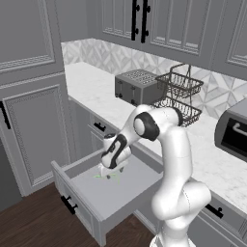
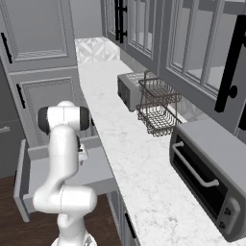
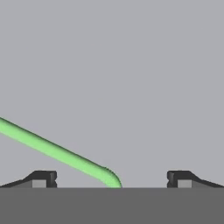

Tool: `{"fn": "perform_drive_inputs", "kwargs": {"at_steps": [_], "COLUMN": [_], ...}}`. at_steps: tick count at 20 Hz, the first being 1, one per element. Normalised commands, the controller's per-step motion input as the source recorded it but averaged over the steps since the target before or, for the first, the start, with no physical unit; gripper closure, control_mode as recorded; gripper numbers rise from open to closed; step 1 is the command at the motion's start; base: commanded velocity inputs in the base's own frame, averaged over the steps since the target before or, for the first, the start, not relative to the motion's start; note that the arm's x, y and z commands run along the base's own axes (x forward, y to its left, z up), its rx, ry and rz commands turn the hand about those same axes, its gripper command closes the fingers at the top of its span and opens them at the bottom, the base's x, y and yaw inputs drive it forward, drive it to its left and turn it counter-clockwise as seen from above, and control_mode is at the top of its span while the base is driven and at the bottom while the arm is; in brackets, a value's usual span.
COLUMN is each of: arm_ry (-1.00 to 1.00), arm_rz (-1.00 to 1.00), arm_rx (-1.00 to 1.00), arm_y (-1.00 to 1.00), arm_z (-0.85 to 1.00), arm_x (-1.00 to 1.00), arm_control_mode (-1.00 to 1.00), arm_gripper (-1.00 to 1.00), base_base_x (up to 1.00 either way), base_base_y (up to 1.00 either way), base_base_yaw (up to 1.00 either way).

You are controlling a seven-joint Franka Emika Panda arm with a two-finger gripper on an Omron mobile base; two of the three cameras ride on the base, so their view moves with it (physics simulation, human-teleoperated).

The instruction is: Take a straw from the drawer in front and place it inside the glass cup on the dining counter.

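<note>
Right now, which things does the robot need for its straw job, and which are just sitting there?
Needed:
straw
drawer, pulled open
gripper, open, down over the straw

Just sitting there:
toaster
wire basket rack
toaster oven

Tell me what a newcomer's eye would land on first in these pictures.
First, the white arm bent low over the open drawer, its tool down near the drawer floor. Next, the bright green straw lying on that grey floor: in the hand view it runs between the two spread fingertips, which do not touch it. Then the worktop behind, with the toaster and wire basket rack against the tiled wall.
</note>
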Motion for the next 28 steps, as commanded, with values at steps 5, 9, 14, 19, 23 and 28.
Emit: {"fn": "perform_drive_inputs", "kwargs": {"at_steps": [5,9,14,19,23,28], "arm_ry": [0.00,0.00,0.05,0.07,0.09,0.03], "arm_rz": [0.03,0.06,0.06,0.04,0.03,0.00], "arm_rx": [0.00,0.00,0.00,0.01,0.01,0.00], "arm_y": [0.00,0.00,0.00,-0.01,0.00,0.00], "arm_z": [-0.19,-0.31,-0.53,-0.53,-0.52,-0.33], "arm_x": [-0.02,0.00,-0.01,-0.15,-0.26,-0.44], "arm_control_mode": [-1.00,-1.00,-1.00,-1.00,-1.00,-1.00], "arm_gripper": [-1.00,-1.00,1.00,1.00,1.00,1.00], "base_base_x": [0.00,0.00,0.00,0.00,0.00,0.00], "base_base_y": [0.00,0.00,0.00,0.00,0.00,0.00], "base_base_yaw": [0.00,0.00,0.00,0.00,0.00,0.00]}}
